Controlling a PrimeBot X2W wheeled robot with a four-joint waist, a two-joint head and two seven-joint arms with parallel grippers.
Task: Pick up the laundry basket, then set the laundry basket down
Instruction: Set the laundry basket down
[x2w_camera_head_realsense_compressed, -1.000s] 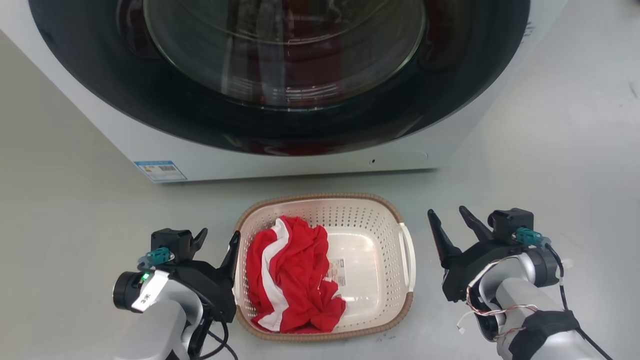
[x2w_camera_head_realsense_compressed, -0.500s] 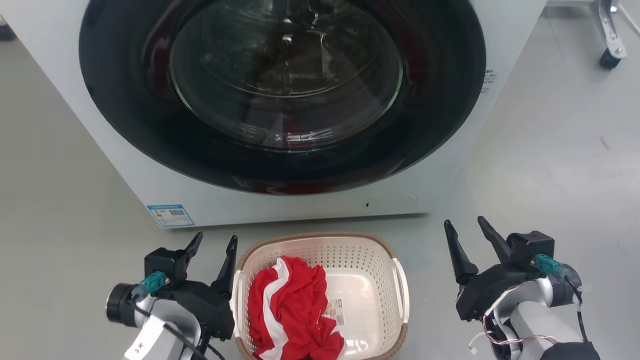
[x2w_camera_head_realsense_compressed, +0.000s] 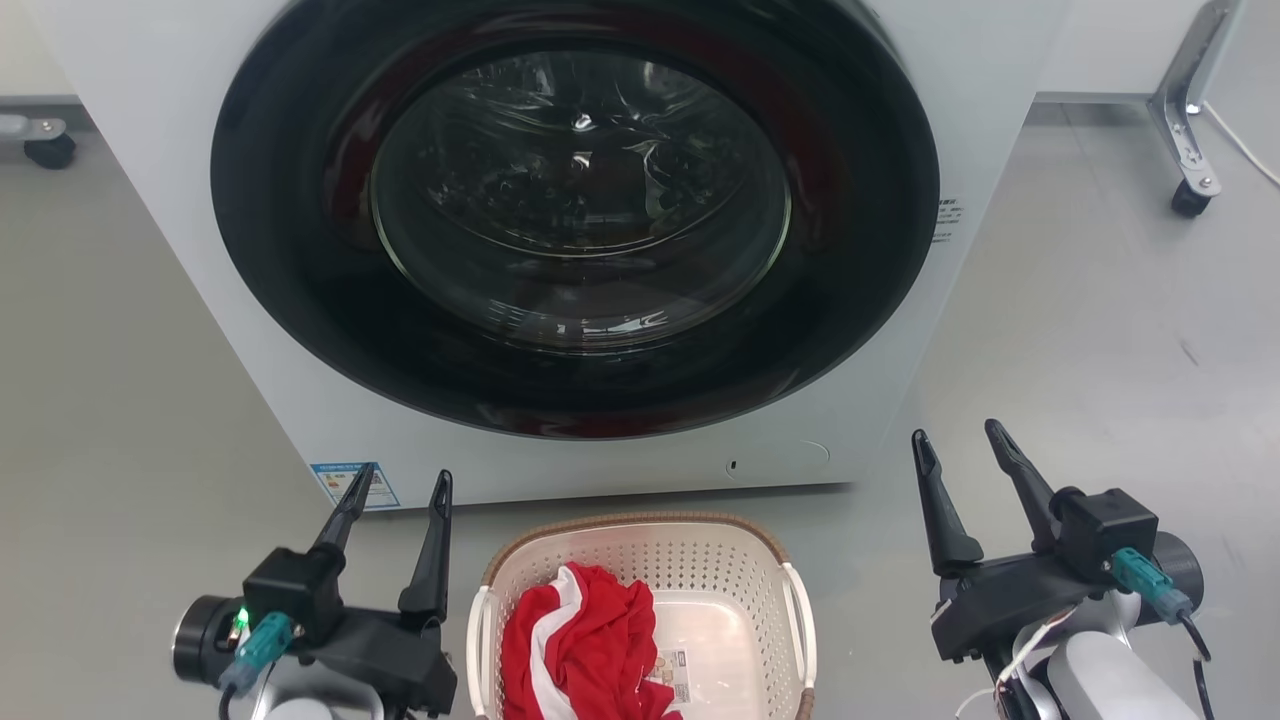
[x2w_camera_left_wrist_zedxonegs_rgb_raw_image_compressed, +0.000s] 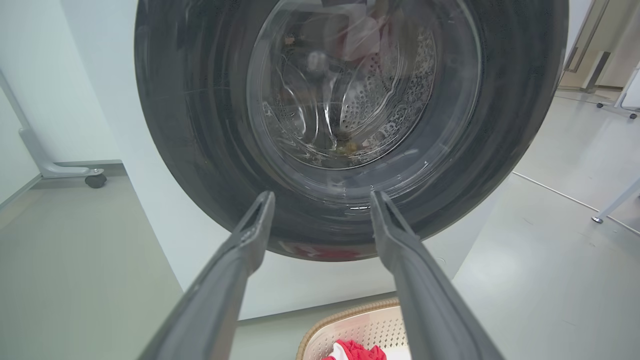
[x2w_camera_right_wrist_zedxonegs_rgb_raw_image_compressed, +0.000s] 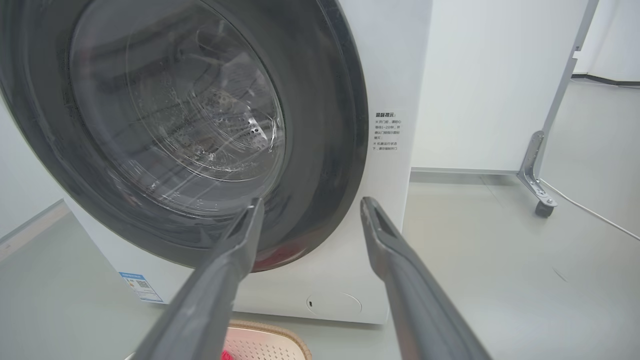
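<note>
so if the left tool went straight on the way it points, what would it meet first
Most likely the washing machine's dark door ring, near its lower edge; the left tool points over the laundry basket, not at it.

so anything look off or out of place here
Nothing stands out. The laundry basket sits upright on the floor before the closed washing machine, a red and white garment crumpled inside it. Left hand and right hand are open either side, touching nothing.

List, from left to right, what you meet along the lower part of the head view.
left gripper, jaws apart → laundry basket on the floor → right gripper, jaws apart
</note>
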